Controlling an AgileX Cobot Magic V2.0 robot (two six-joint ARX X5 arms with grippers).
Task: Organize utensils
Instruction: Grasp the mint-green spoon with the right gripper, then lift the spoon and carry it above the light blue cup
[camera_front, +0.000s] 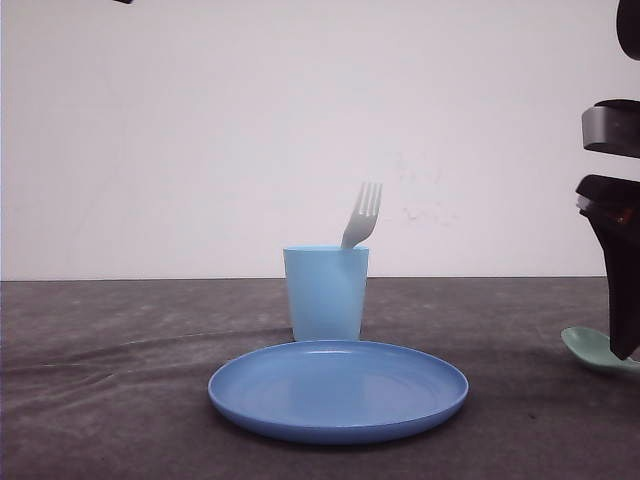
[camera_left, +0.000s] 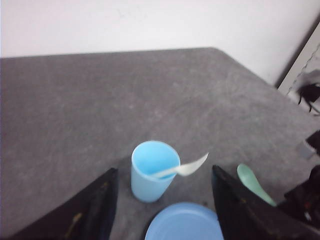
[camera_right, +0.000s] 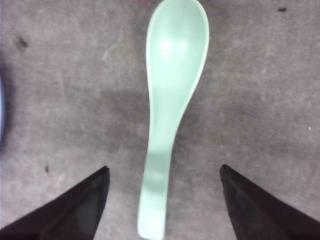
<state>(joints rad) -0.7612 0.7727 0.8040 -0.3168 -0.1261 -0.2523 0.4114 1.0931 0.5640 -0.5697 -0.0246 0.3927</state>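
Observation:
A white fork (camera_front: 362, 215) stands tines-up in the light blue cup (camera_front: 326, 295), leaning to the right. The left wrist view looks down on the fork (camera_left: 182, 169) resting on the rim of the cup (camera_left: 152, 170). My left gripper (camera_left: 164, 170) hovers high above them, open and empty. The mint-green spoon (camera_front: 595, 350) lies flat on the table at the far right. My right gripper (camera_front: 624, 345) is low over it. Seen from the right wrist, the gripper (camera_right: 164, 169) is open, one finger on each side of the handle of the spoon (camera_right: 172, 100), apart from it.
A round blue plate (camera_front: 338, 388) lies in front of the cup, near the table's front edge. A white wall stands behind the dark grey table (camera_front: 120, 330). In the left wrist view the spoon (camera_left: 254, 184) lies to the right of the plate (camera_left: 185, 222).

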